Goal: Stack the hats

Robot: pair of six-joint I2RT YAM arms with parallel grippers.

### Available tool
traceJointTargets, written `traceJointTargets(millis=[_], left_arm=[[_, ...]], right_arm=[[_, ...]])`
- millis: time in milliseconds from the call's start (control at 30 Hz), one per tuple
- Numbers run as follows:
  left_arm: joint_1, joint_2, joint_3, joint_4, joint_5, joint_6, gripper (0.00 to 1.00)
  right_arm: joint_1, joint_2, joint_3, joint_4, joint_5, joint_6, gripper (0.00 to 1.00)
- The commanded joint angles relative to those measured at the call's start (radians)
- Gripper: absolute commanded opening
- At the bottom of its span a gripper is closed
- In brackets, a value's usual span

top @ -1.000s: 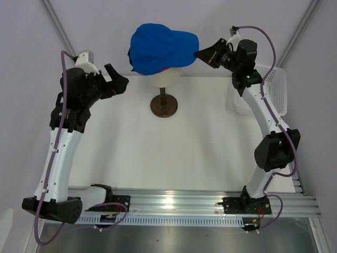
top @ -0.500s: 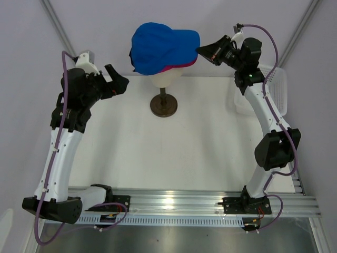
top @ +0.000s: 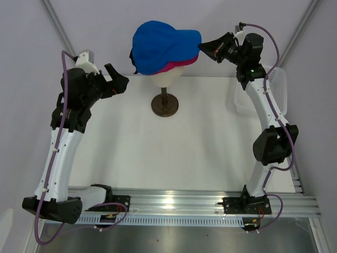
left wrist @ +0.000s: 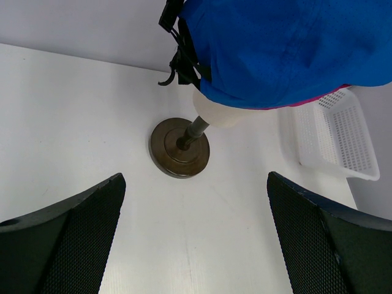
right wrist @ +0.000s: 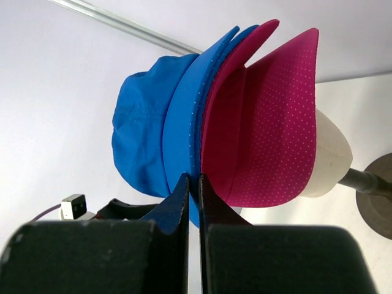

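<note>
Right claw [right wrist: 195, 181] was pressed together on the brim edge of the blue cap [top: 158, 45], as far as I could judge, probably to square that hat up. Left claw [left wrist: 196, 179] I had spread wide and empty above the table [top: 158, 153], clear of the work. The mannequin head [right wrist: 327, 159] stood there as a form for the hats. The blue cap sat over the pink cap [right wrist: 269, 122], brims nested, so I reckoned the stack was nearly made.

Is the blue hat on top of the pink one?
On top: the blue hat covers the pink hat on the mannequin head.
</note>
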Motion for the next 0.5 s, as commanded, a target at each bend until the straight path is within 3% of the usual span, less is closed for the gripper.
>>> traceJointTargets(millis=[0,467], left_arm=[[0.006,-0.011,-0.011,0.033,-0.008,0.005,0.99],[0.006,-0.026,-0.003,0.025,-0.014,0.016,0.99]], right_arm=[[-0.005,0.000,0.100,-0.104,0.027,-0.047,0.00],[-0.007,0.022,0.083,-0.186,0.034,-0.204,0.00]])
